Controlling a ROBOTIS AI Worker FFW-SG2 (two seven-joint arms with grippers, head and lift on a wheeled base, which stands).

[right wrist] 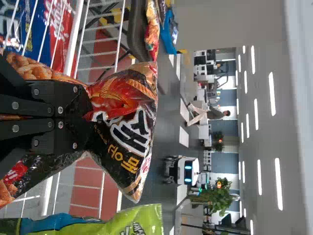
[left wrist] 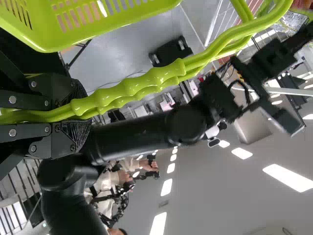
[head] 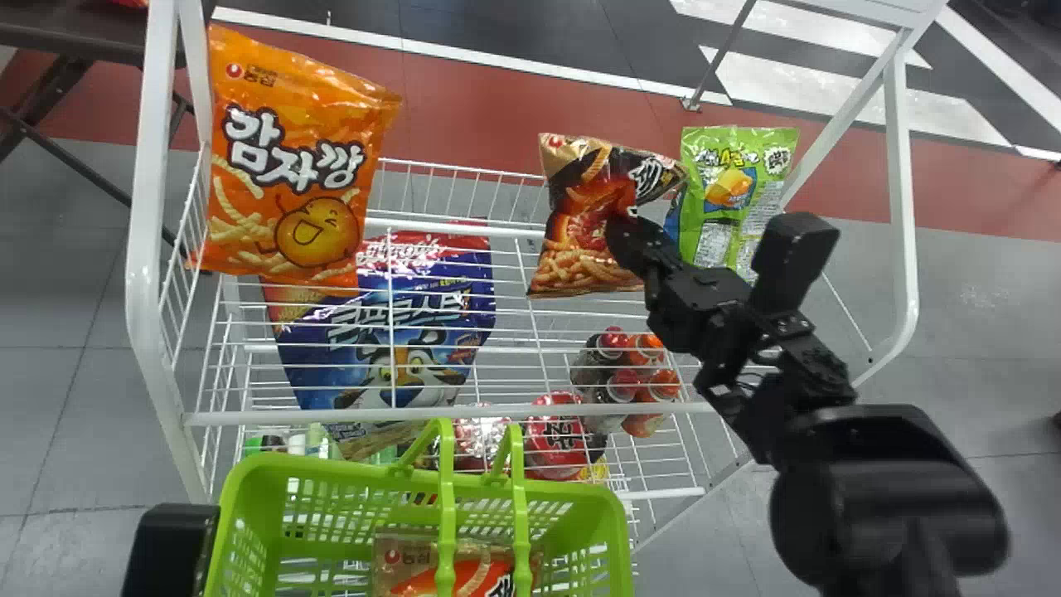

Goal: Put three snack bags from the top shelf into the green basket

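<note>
Right gripper: jaws clamped on white-lettered snack bag, one o'clock, above top shelf. Left gripper: jaws closed round the green basket's handles, seven o'clock. Orange bag, bold white lettering: ten o'clock.

The basket is bright green. One snack bag is orange, another bag red and black.

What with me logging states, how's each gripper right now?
Left gripper: closed on the green basket handles.
Right gripper: closed on a red-and-black snack bag.
</note>
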